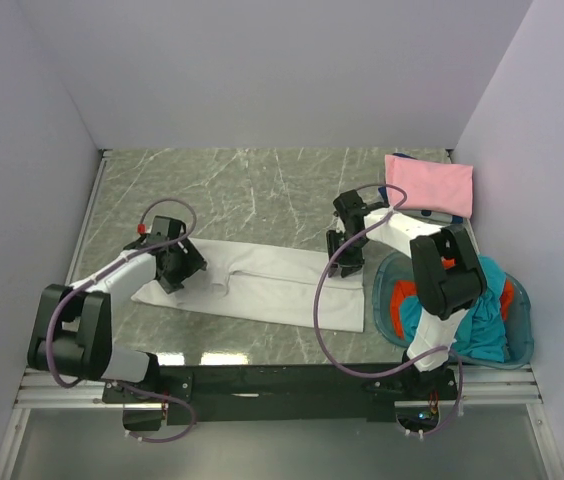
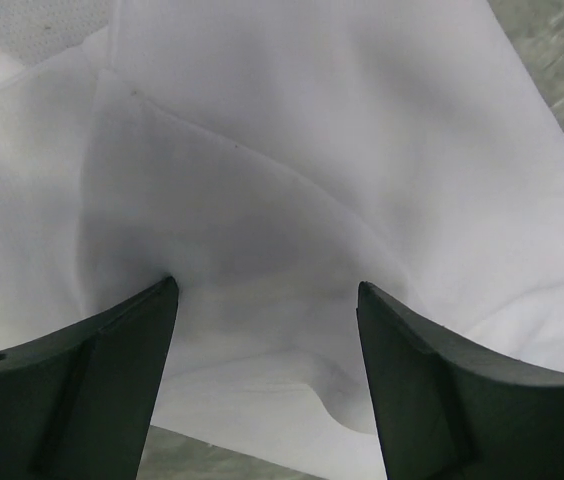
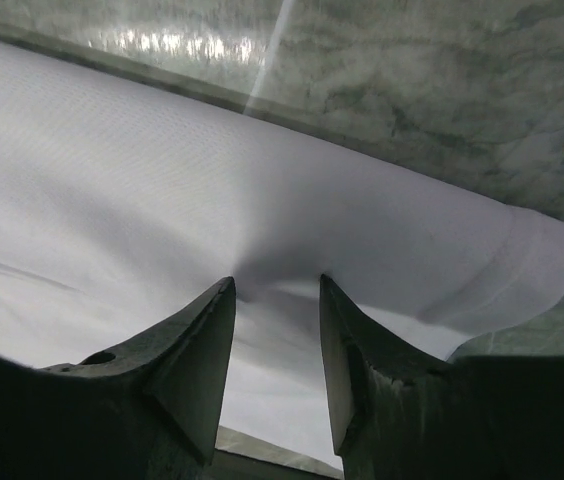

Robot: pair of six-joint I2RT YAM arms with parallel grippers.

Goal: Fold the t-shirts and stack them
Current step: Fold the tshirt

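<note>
Near right: basket (image 1: 380,290) holds the teal t-shirt (image 1: 482,325) and the orange-red t-shirt (image 1: 398,302), both bunched and not yet folded.

Mid-table: white t-shirt (image 1: 262,285) lies flat as a long strip, sleeves folded in. Left gripper (image 2: 267,290) is at its left end, jaws spread wide, tips on the cloth and nothing pinched. Right gripper (image 3: 277,285) is at the right end, jaws part-way apart. The cloth puckers at the tips, and I cannot tell if it is gripped.

Judgement: light, limp and thin, so it will sag and drag. Pinch all layers at the end corners and lift both ends together.

Far right: pink t-shirt (image 1: 429,185), folded.
</note>
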